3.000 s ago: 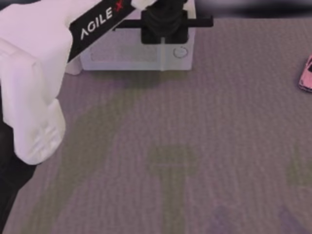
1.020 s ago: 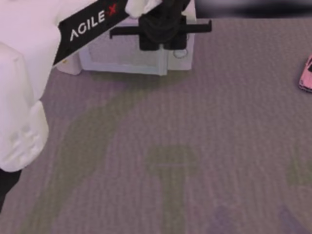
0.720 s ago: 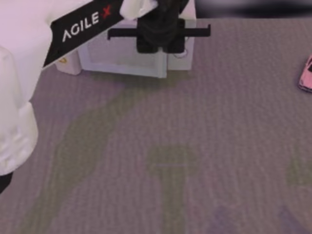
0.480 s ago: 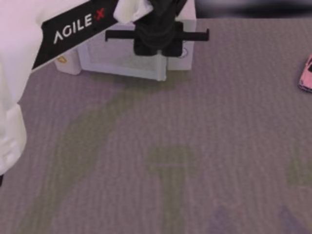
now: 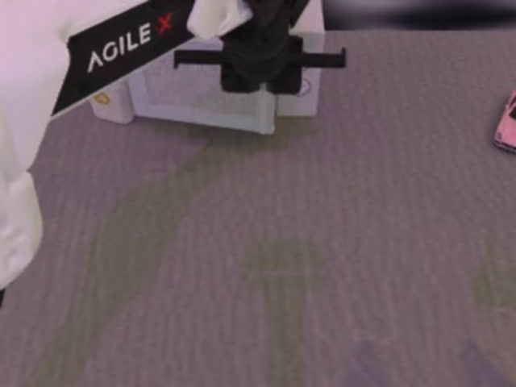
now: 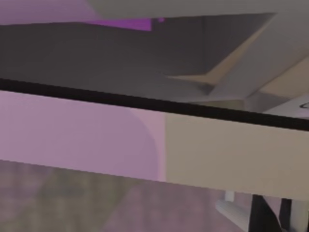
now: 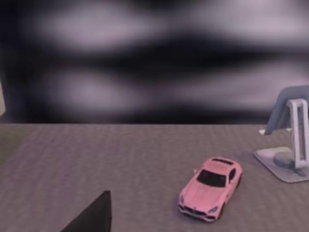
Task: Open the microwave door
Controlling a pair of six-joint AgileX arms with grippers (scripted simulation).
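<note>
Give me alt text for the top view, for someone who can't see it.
My left gripper reaches over the front of the white microwave at the table's far edge, where the microwave door is swung slightly ajar. A pink toy car sits at the right edge of the grey mat.

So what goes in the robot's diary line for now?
left gripper: at microwave door edge | door: slightly ajar | right arm: parked, unseen | pink toy car: untouched
</note>
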